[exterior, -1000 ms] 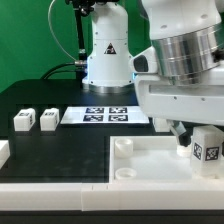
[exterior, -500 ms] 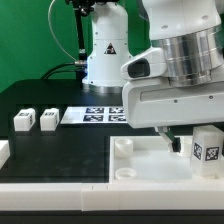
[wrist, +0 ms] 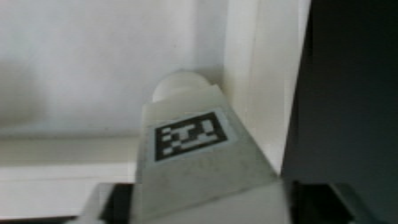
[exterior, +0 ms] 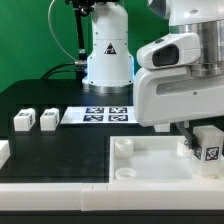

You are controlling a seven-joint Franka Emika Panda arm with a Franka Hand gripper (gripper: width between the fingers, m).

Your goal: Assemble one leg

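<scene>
The arm's white body has risen and drawn toward the exterior view's right compared with a second ago, and the leg now stands upright in the tabletop's corner at the exterior view's right, near the front edge of the desk, with its tag facing outward. The tool hangs just above and behind that leg; whether its fingers are parted or closed on the leg cannot be told, though one of them is visible beside the leg in the exterior view, and the wrist view shows only the leg close up, its square tag plain, set against the tabletop's rim. Judged from the gripper's turning, the leg is most likely being screwed into its socket and the arm is taking a fresh grip, which would put this leg's assembly still under way. The white tabletop lies along the desk's front edge. Two spare legs wait side by side toward the desk's left edge, beside the marker board, which lies flat near the desk's middle.
</scene>
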